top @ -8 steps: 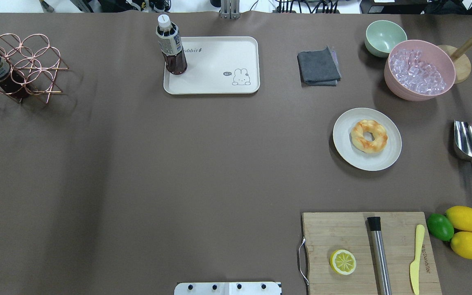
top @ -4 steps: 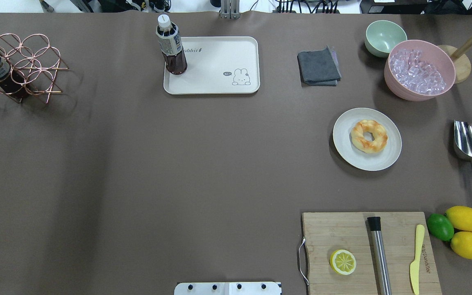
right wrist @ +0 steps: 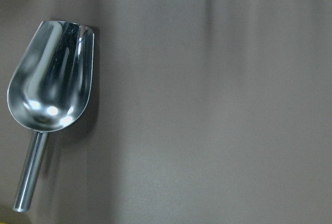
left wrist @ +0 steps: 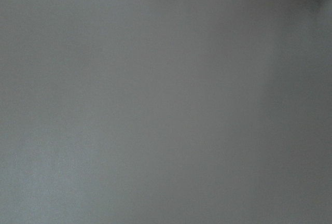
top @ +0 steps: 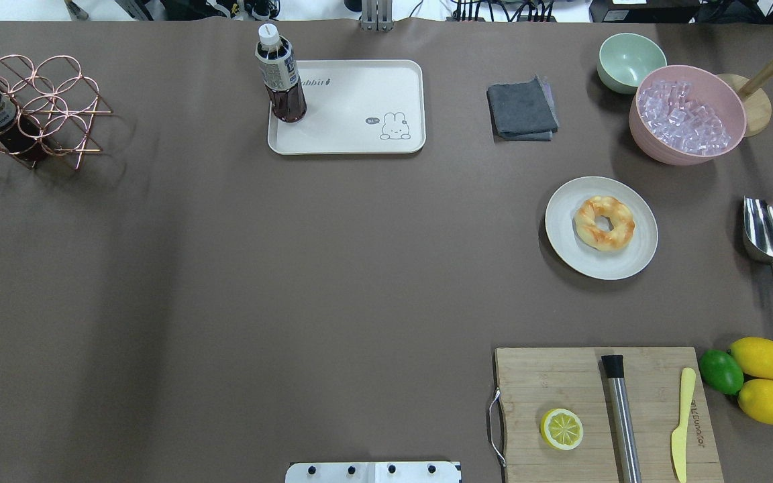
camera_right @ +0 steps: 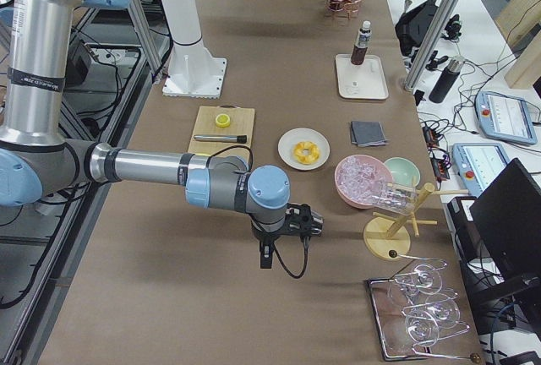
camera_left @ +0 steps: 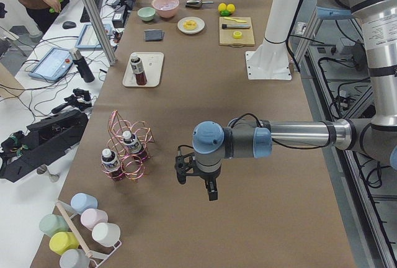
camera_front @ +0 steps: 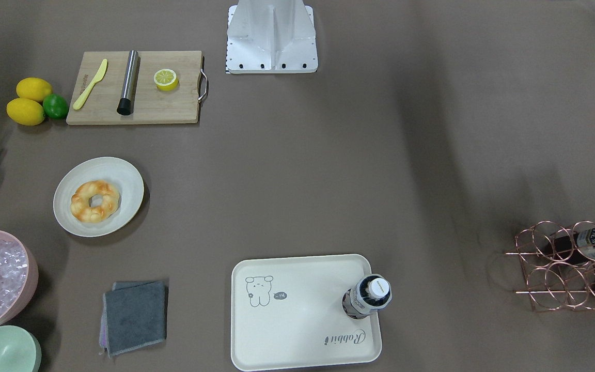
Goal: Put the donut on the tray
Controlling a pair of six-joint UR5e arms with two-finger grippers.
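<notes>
The donut [top: 604, 223] lies flat in the middle of a round off-white plate [top: 643, 249] on the robot's right half of the table [top: 292, 268], and nothing touches it. The tray [top: 353, 127] sits well apart from the plate, close to the table's far edge and nearer the middle, its rabbit drawing toward the right in the overhead view. An upright bottle [top: 280, 80] of dark drink stands at the middle of the tray's left edge. A folded grey cloth [top: 522, 109] lies to the right of the tray, beyond the plate. Nearer the robot than the plate, a wooden cutting board [top: 561, 382] carries a halved lemon [top: 561, 429].

Neither arm reaches into the overhead or front-facing view. The left gripper [camera_left: 195, 181] hangs above the brown surface at the table's left end, near a copper wire rack [camera_left: 127, 150] that holds bottles; its wrist camera sees only plain table. The right gripper [camera_right: 311, 223] hovers over the right end, and its wrist camera looks down on a metal scoop [right wrist: 52, 89] lying on the table. Both grippers show only in the side views, where their fingers stand apart
</notes>
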